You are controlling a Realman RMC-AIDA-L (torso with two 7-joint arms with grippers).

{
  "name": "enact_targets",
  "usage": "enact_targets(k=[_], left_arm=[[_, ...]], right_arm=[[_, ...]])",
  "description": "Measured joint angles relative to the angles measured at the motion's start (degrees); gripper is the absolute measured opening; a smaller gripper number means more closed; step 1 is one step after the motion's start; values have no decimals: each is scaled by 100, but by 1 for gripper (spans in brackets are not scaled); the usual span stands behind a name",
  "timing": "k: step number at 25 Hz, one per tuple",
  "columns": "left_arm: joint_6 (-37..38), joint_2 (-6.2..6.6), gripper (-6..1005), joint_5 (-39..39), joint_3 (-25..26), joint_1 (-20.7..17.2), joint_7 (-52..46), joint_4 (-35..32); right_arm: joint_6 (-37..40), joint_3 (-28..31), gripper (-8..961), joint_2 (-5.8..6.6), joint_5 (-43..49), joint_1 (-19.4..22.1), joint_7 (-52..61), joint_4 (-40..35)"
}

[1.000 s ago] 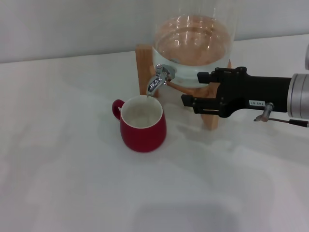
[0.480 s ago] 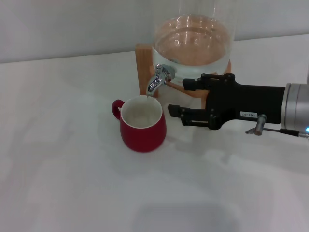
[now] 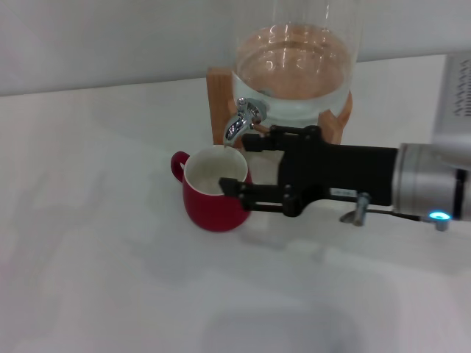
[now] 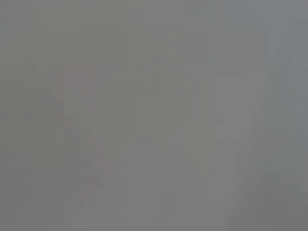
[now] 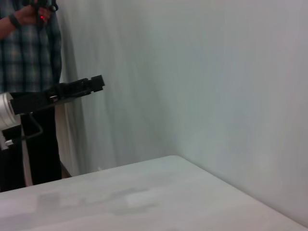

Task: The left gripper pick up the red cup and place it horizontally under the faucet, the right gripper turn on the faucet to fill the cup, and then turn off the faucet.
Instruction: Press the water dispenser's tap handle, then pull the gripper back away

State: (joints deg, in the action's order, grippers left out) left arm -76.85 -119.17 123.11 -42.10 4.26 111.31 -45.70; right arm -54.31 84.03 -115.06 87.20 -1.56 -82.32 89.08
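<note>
Chrome faucet [image 3: 241,123] juts from the glass dispenser [image 3: 294,66] near the table's [image 3: 88,243] far edge, the red cup [image 3: 215,190] upright directly beneath its spout. The right gripper [image 3: 237,165], fingers apart, points along the table toward the cup, its upper finger just below the lever. The left gripper is unseen in the head view.

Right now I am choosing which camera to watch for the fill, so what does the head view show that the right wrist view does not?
Only the head view shows the red cup upright under the faucet, and the right gripper, open, reaching toward the tap. Only the right wrist view shows a person in a plaid shirt and a distant black gripper. Both show the white table.
</note>
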Motion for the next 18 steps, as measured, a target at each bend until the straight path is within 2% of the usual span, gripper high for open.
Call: enact_targets(k=[7,18], left_arm=[[38,6,880,-16,0,25,-17,-21],[17,5,880,-30,0,3,-30,-20]], right_arm=[[663,-409,719,0,20,-295,28,-264],[836,-399,719,-7,-33,-287,48,-273]])
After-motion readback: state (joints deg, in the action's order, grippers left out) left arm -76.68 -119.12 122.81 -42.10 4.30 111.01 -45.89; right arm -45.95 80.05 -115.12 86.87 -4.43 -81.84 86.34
